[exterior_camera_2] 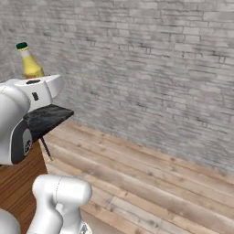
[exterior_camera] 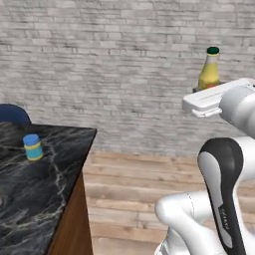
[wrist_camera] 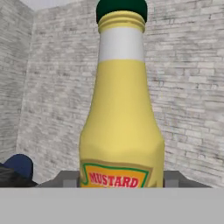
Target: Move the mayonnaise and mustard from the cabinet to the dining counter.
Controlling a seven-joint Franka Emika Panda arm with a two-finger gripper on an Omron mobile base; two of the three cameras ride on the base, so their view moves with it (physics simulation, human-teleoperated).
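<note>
A: Where is the mustard [wrist_camera: 121, 118] right now?

B: Up in the air, held upright in the claw [wrist_camera: 122, 178]. In the hand view the bottle stands right in front of the camera, and a grey finger [wrist_camera: 66, 178] presses against each side of its lower body, so the claw is clenched on it.

A: Any writing on it?

B: Yes. The orange label at the bottom reads "MUSTARD" in red capitals, inside a green border. Above it the body is plain yellow, then a white band at the neck, then a dark green cap.

A: And from the base cameras?

B: In the left base view the mustard [exterior_camera: 209, 69] rises above the white hand, with the grey brick wall [exterior_camera: 124, 64] behind it. In the right base view it [exterior_camera_2: 29, 61] shows at the upper left, again just above the hand.

A: What about the mayonnaise?

B: The mayonnaise [exterior_camera: 33, 147] stands upright on the black marble table [exterior_camera: 55, 189], near its far edge, well apart from the mustard. Its label is too small to read. A blue chair back [exterior_camera: 13, 114] shows just behind the table.
</note>
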